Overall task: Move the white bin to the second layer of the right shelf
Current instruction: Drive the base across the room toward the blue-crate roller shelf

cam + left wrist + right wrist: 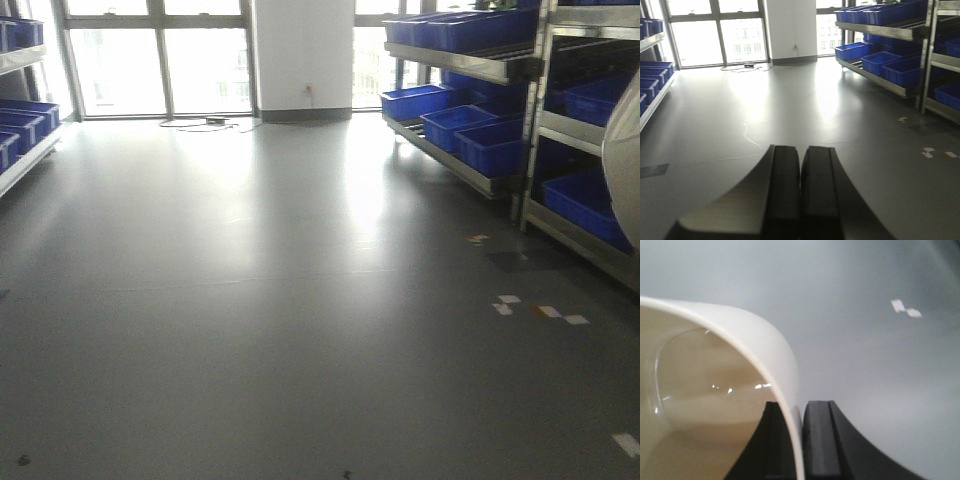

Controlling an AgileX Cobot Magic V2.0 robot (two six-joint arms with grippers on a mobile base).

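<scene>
Pinching white bin [747,342] wall: right gripper [801,407], jaws clamped on its rim, bin held above grey floor [855,365] | left gripper [800,150]: jaws pressed together, empty | blue crates [490,145] on steel shelves [470,62], well apart.

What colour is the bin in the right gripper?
Cream-white; the white bin shows best in right wrist view.

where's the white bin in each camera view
Exterior front: white bin, likely the pale blur at the right edge.
Left wrist: not in it.
Right wrist: fills the left side, wall between the right gripper's jaws.
Shared landmark: white floor markers, right side in all three.
</scene>
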